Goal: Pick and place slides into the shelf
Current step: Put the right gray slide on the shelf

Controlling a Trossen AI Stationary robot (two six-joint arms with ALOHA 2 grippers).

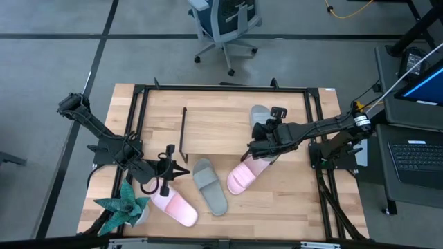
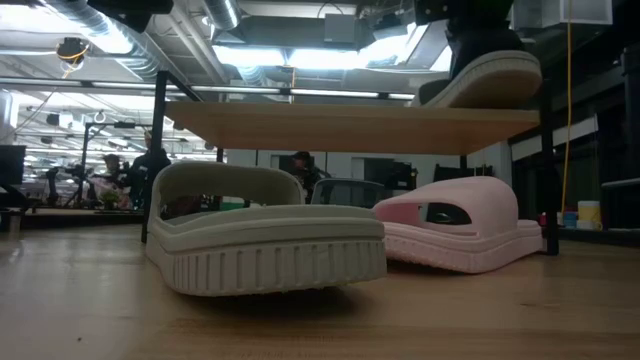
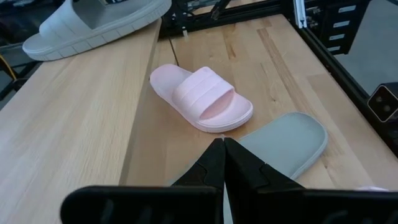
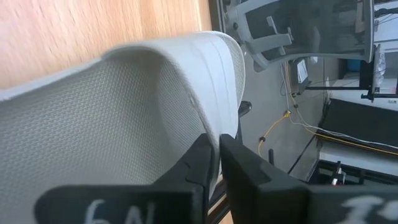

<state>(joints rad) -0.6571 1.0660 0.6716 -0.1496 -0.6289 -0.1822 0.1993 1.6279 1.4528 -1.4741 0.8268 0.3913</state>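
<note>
My left arm comes in from the surface's left edge, elbow bent, forearm angled toward the near-centre. Left claw (image 1: 168,171) is raised, its fingers (image 3: 214,163) pressed together, nothing between them.

My right arm stretches in from the right side, nearly straight and level, wrist over the middle-right. Right claw (image 1: 259,144) points left and slightly down. In the wrist view its fingers (image 4: 202,155) stand a narrow gap apart, straddling the thin edge of a grey-green slide's strap (image 4: 186,81); whether they still pinch it I can't tell.
</note>
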